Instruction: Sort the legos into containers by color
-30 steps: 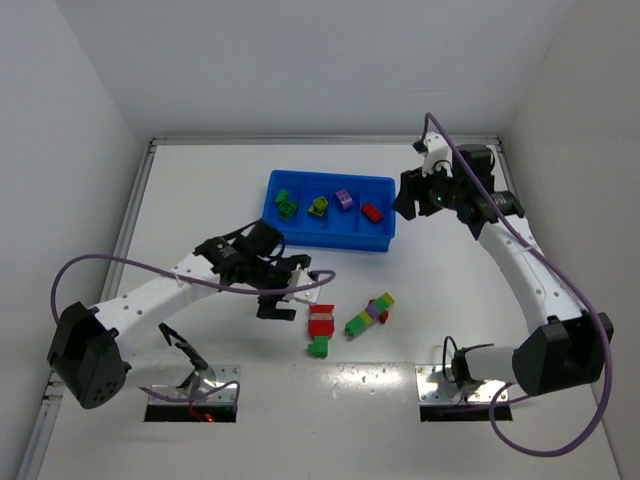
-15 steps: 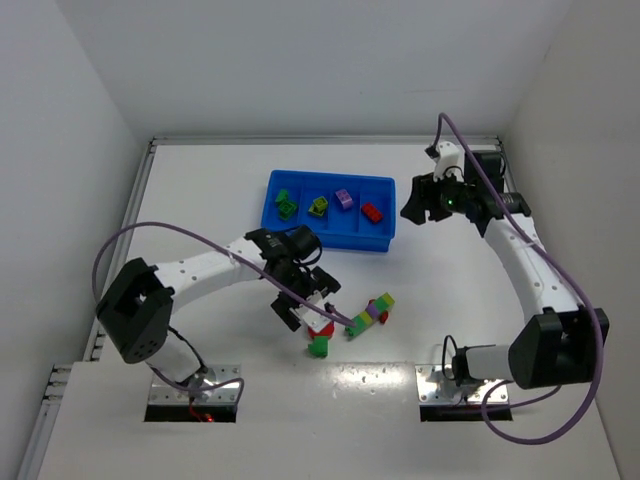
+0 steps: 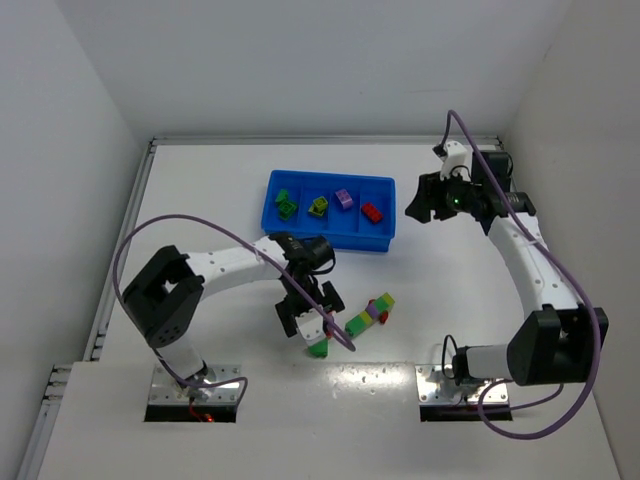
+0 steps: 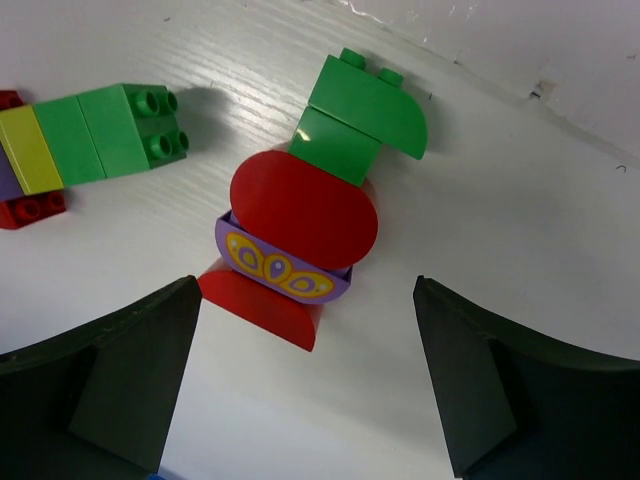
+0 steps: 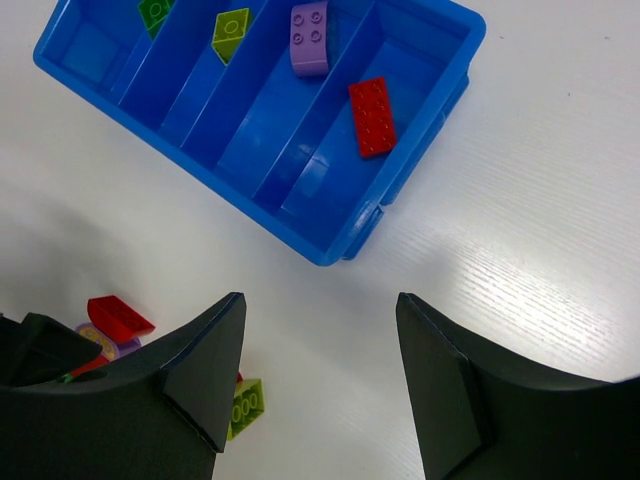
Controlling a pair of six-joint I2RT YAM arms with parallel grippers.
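Lego stack (image 4: pixel 305 215), rounded red pieces, purple band, green end

My left white arm (image 3: pixel 228 263) extends forward and to the right, elbow bent, wrist turned downward. My left black two-finger gripper (image 4: pixel 305 395) points down at an angle, jaws spread wide. My right white arm (image 3: pixel 530 266) stretches far forward, wrist raised. My right black two-finger gripper (image 5: pixel 320 388) faces downward, jaws parted wide.

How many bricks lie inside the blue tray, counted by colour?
Green bricks: 2
Yellow-green brick: 1
Purple brick: 1
Red brick: 1
Total in the blue tray: 5
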